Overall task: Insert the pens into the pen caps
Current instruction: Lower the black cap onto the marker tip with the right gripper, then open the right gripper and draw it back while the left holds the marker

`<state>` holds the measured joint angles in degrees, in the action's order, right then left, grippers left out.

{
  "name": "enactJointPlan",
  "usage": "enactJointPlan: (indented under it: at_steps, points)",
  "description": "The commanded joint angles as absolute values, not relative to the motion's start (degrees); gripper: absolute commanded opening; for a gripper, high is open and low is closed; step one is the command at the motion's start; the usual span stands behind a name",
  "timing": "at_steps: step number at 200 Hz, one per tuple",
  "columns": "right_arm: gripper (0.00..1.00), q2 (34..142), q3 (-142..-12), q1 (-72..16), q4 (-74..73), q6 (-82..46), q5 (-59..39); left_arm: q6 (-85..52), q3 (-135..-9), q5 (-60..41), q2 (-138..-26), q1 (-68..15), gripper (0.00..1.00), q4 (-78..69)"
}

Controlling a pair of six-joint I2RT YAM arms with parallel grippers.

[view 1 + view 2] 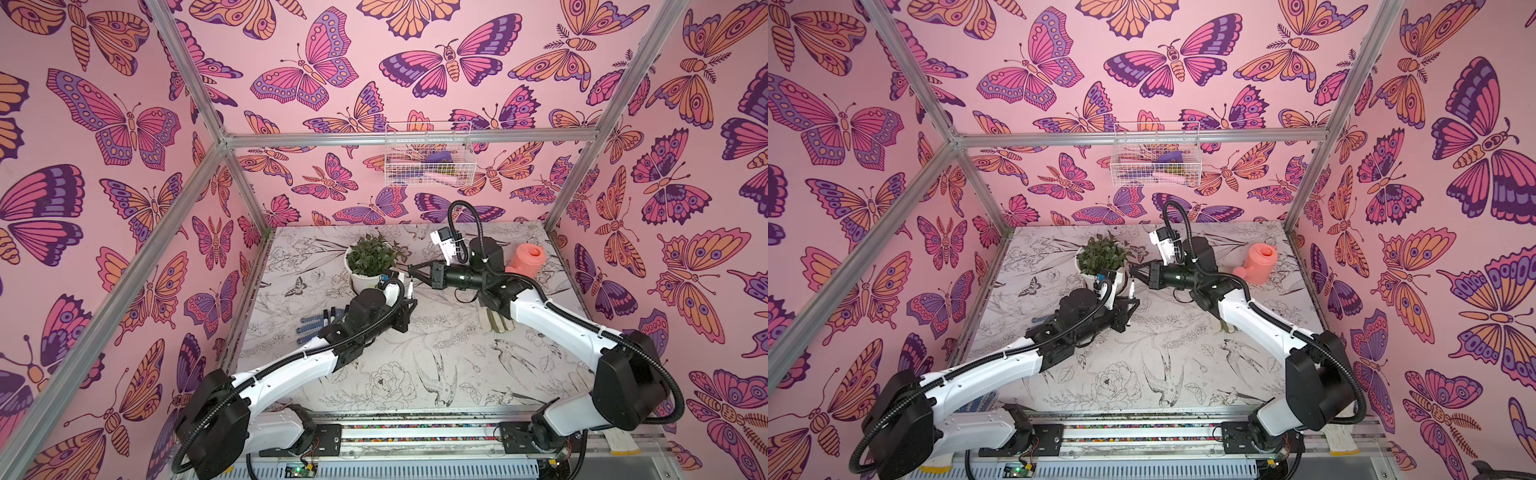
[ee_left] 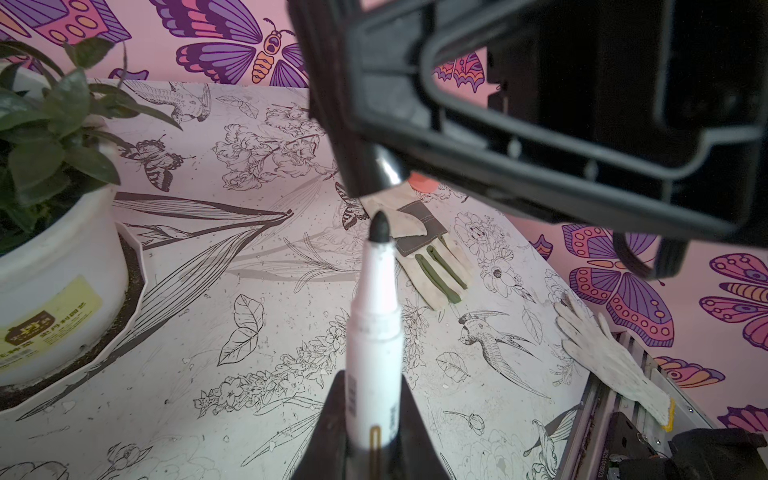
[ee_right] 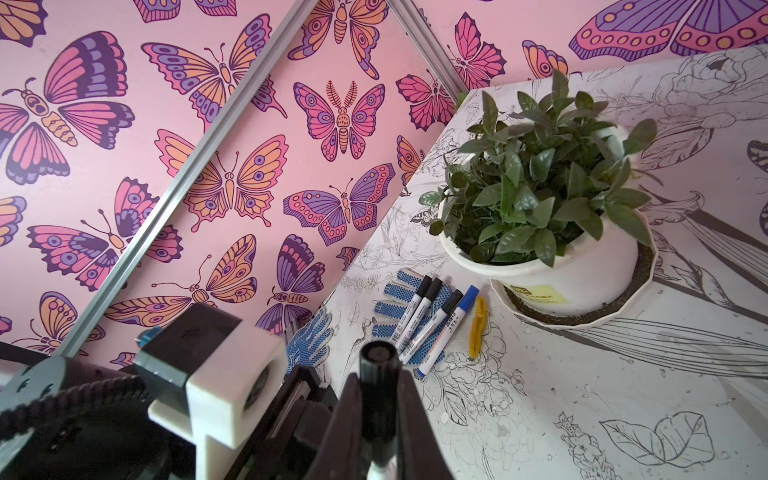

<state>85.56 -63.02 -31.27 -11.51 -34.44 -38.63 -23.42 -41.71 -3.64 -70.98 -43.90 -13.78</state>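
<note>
My left gripper (image 2: 372, 399) is shut on a white-barrelled pen (image 2: 374, 324) whose dark tip is bare and points up at my right gripper. In both top views this pen (image 1: 409, 289) (image 1: 1131, 289) stands nearly upright beside the plant pot. My right gripper (image 3: 378, 386) is shut on a black pen cap (image 3: 379, 374), held just past the pen's tip with a small gap; in the left wrist view the cap (image 2: 386, 170) shows between the black fingers. Several more pens (image 3: 419, 316) with caps on, one cap blue, lie on a blue dotted glove (image 1: 309, 326).
A potted plant (image 1: 370, 257) in a white pot stands close behind both grippers. A small yellow piece (image 3: 478, 328) lies beside the capped pens. A pink watering can (image 1: 525, 259) sits at the back right. Work gloves (image 2: 432, 257) (image 2: 602, 353) lie on the right.
</note>
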Motion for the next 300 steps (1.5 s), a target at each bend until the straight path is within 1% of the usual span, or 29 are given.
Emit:
enactJointPlan:
  at_steps: [1,67,120,173,198,227,250,268,300]
  points:
    - [0.03,84.88,-63.37,-31.38,-11.38,-33.51,-39.46,-23.71,-41.66,-2.84,-70.17,-44.13,0.0,-15.91]
    - [0.03,84.03,-61.8,-32.14,-11.34,-33.79,-41.41,-23.82,-41.8,-2.16,-70.54,-44.13,0.0,-16.21]
    - [0.03,82.89,-61.93,-32.39,-11.31,-33.12,-42.95,-23.87,-42.67,0.0,-70.84,-42.93,0.0,-22.34]
    - [0.04,79.48,-62.5,-32.42,-7.11,-28.68,-48.29,-20.06,-46.9,-0.04,-70.95,-41.72,0.0,-26.2]
    - [0.04,77.17,-62.83,-32.76,-3.18,-25.61,-49.43,-18.05,-47.35,2.34,-70.45,-41.77,0.0,-29.24]
    - [0.05,75.05,-63.77,-33.88,2.82,-20.12,-49.92,-15.28,-45.38,1.48,-69.88,-41.83,0.0,-35.67]
    - [0.08,74.63,-65.22,-34.36,7.12,-17.25,-49.39,-12.48,-43.42,0.44,-69.58,-42.39,0.0,-40.37]
    - [0.13,74.54,-65.77,-34.42,7.42,-17.23,-48.25,-9.48,-42.5,0.5,-69.61,-43.27,0.0,-40.76]
    - [0.3,74.33,-66.8,-34.37,7.37,-17.31,-45.39,-6.96,-41.72,-0.26,-70.11,-44.86,0.0,-42.34]
